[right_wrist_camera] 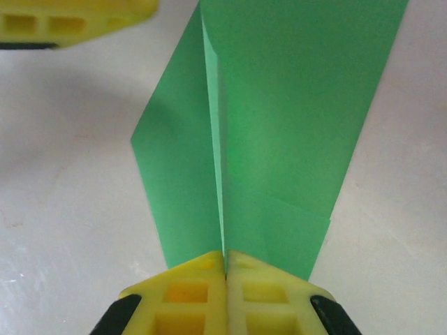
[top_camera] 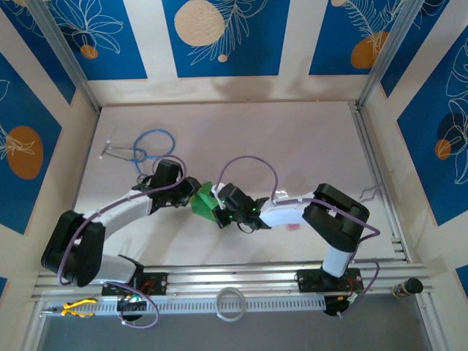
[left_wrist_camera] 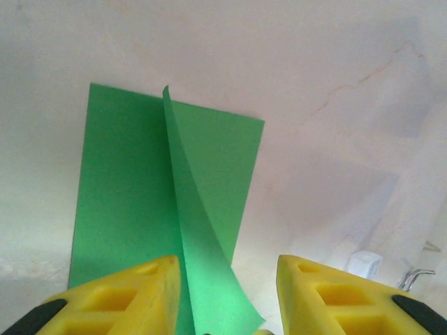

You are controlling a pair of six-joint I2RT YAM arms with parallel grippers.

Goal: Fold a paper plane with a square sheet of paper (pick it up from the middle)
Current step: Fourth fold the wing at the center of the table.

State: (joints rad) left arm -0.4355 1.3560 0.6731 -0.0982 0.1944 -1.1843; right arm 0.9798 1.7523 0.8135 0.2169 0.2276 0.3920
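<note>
square sheet of paper point(right_wrist_camera: 279, 125), crease lengthwise: R gripper point(right_wrist_camera: 225, 259) pinches one end; L gripper point(left_wrist_camera: 229, 272) at opposite end, jaws apart astride flap.

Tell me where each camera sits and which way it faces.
Top external: above and behind the arm bases, looking down on the table, both arms, folded green paper.
Left wrist: on the left arm, looking past the left gripper, jaws apart, over the paper.
Right wrist: behind the right gripper, shut on the paper's crease.
Shared: all show the paper; right wrist also catches a left finger.
</note>
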